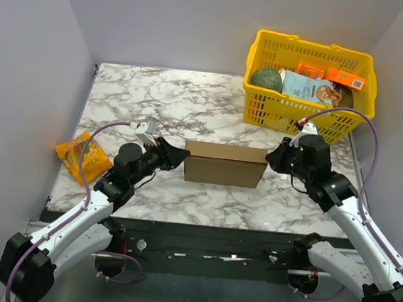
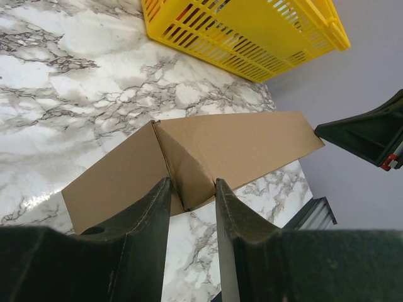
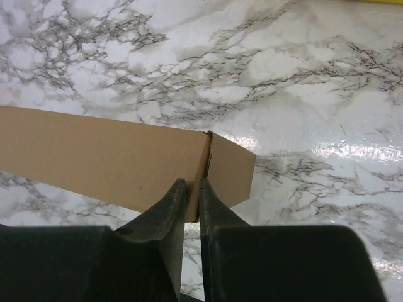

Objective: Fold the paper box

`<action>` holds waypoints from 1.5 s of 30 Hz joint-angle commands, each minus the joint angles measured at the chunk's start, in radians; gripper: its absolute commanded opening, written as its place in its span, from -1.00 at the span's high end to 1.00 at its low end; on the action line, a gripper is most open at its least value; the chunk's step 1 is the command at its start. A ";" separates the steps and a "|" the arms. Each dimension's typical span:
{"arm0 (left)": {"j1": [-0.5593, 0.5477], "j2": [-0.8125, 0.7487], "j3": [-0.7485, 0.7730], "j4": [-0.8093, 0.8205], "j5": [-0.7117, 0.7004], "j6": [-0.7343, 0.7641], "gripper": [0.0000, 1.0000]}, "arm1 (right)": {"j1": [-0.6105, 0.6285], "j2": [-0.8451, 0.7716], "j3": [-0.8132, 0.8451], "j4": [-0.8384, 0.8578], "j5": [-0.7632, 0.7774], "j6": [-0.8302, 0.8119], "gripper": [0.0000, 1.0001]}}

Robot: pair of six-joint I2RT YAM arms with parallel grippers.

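Observation:
The paper box (image 1: 225, 164) is a shallow brown cardboard box held up above mid-table between my grippers, long side toward me. My left gripper (image 1: 179, 156) is at its left end. In the left wrist view the left gripper (image 2: 189, 184) is closed on the box, and the tips stand either side of the box's (image 2: 208, 151) folded end corner. My right gripper (image 1: 272, 158) is at the box's right end. In the right wrist view the right gripper (image 3: 192, 184) has its jaws almost together with a thin slit between them, tips against the box (image 3: 107, 154) at its end corner seam.
A yellow plastic basket (image 1: 312, 44) with a green melon and snack packs stands at the back right, close behind my right gripper; it also shows in the left wrist view (image 2: 252, 31). An orange snack packet (image 1: 80, 155) lies at the left edge, by my left arm.

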 commanded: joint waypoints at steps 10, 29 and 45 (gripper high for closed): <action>0.007 0.075 -0.129 -0.225 -0.040 0.070 0.56 | -0.004 0.090 -0.128 -0.175 0.069 0.021 0.70; 0.013 0.050 -0.175 -0.205 -0.064 0.074 0.60 | 0.007 0.097 -0.151 -0.142 0.020 0.064 0.43; 0.035 0.121 0.208 -0.401 -0.099 0.223 -0.42 | -0.012 0.151 0.163 -0.117 -0.110 0.033 -0.42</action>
